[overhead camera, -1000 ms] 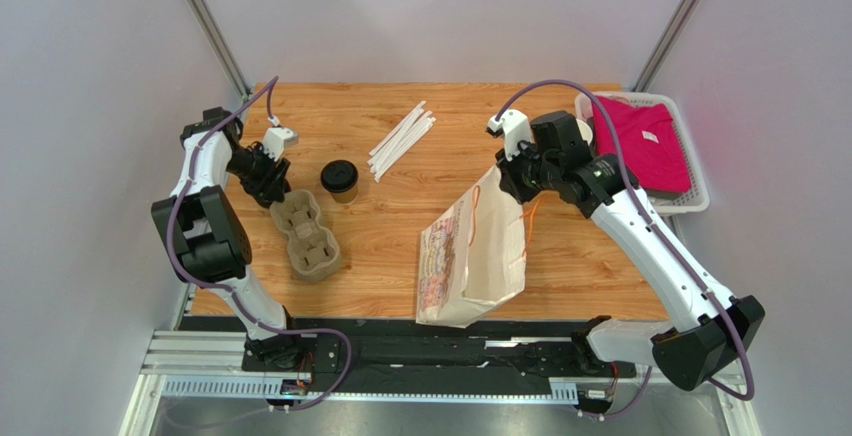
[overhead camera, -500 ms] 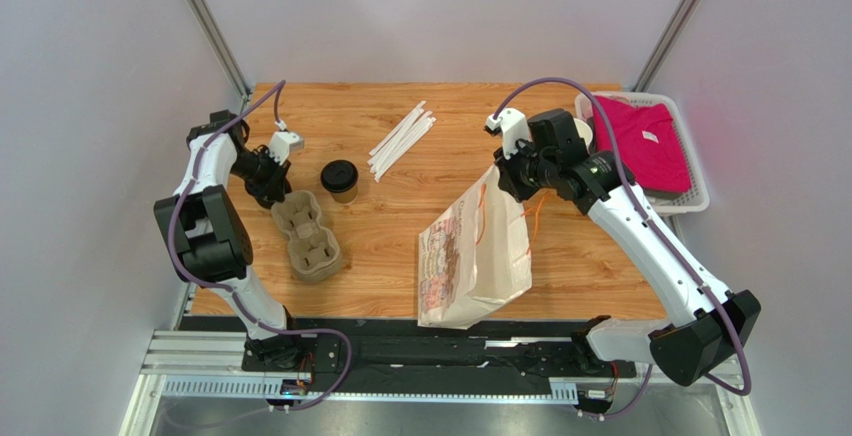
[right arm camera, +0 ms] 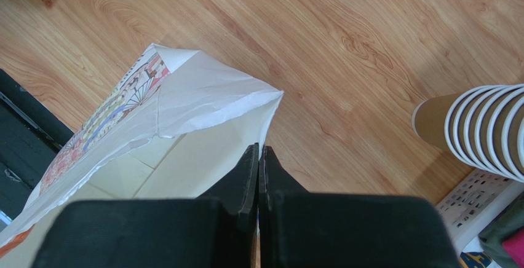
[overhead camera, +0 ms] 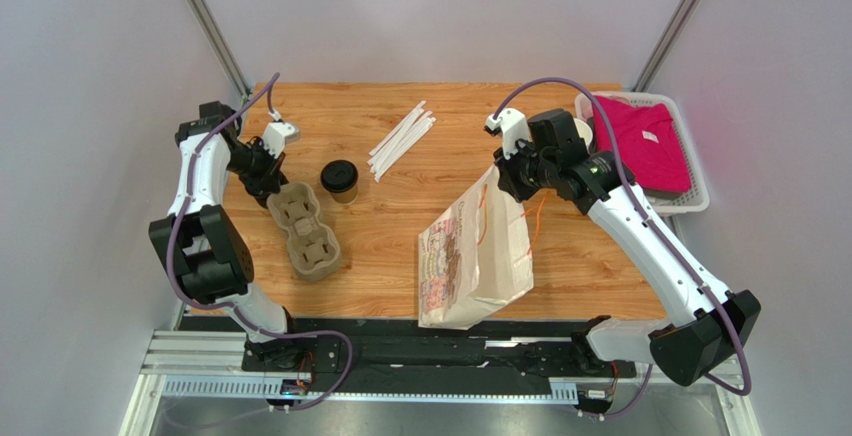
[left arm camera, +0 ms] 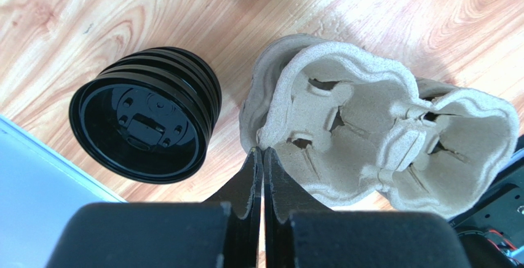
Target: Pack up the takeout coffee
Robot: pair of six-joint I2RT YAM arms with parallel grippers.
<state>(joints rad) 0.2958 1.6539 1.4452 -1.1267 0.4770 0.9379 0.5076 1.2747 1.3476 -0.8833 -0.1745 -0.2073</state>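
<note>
the takeout coffee (overhead camera: 339, 180) stands upright on the table (overhead camera: 390, 246), lid on, just right of the far end of the pulp cup tray (overhead camera: 305, 234), and has not moved over the last second. the left hand (left arm camera: 262, 153), clamped on the tray's far rim, has tugged that end slightly far and left. the right hand (right arm camera: 258, 152), pinched shut on the far lip of the paper bag (overhead camera: 475, 256), has held the mouth in place. it looks like tray and bag are being readied; the cup is not yet packed.
</note>
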